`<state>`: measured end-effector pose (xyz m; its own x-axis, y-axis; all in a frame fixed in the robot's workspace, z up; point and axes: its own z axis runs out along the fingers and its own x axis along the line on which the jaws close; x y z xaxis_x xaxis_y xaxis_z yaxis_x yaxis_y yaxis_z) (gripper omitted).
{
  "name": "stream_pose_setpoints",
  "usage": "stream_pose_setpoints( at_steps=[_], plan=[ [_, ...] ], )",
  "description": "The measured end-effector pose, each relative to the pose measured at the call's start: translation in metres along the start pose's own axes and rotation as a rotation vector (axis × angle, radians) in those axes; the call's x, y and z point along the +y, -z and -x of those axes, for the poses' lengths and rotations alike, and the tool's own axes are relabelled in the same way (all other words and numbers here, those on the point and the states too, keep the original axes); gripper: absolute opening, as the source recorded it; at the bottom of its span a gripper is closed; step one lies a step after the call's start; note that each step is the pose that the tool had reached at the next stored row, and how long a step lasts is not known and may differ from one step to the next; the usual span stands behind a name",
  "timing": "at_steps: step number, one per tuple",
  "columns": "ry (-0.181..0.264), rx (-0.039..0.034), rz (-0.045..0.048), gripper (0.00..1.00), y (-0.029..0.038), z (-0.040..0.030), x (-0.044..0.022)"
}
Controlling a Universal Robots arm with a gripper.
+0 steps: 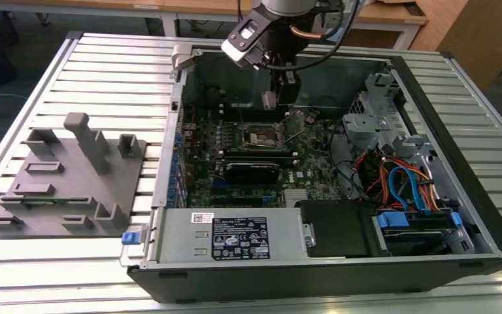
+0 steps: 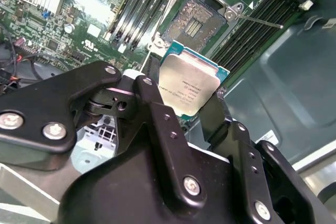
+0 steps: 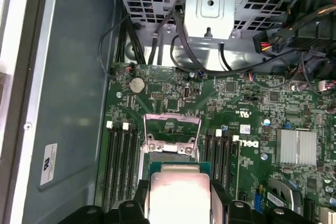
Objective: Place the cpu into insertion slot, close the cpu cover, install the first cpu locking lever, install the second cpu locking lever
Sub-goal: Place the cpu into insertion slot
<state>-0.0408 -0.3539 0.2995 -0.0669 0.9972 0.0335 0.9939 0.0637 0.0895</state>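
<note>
My gripper [image 2: 187, 92] is shut on the cpu [image 2: 190, 80], a flat square chip with a silvery top and a green edge, clamped between two black fingers [image 2: 154, 85]. It hangs over the green board, a little short of the insertion slot [image 2: 193, 20], whose dark centre lies bare. In the first wrist view the cpu [image 3: 178, 190] sits just in front of the cpu cover [image 3: 172, 115], a thin silver frame that stands raised over the slot. A thin locking lever [image 2: 258, 21] sticks out beside the slot. In the exterior view the gripper [image 1: 273, 99] hovers above the insertion slot [image 1: 261, 136].
Long black memory slots [image 3: 119, 161] flank the socket. A silver heatsink [image 3: 296, 145], a metal drive cage [image 1: 375, 124] with coloured cables [image 1: 406, 183] and the grey power supply box [image 1: 233, 239] crowd the case. A grey fixture tray [image 1: 68, 176] lies outside the case.
</note>
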Motion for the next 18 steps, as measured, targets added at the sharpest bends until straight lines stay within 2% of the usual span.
stream_pose_setpoints(
  at_steps=[4, 18],
  plan=[
    [0.000, -0.0001, -0.0001, 0.54, -0.0050, 0.0001, -0.0006],
    [0.000, -0.0001, -0.0001, 0.54, -0.0071, 0.0002, -0.0008]
  ],
)
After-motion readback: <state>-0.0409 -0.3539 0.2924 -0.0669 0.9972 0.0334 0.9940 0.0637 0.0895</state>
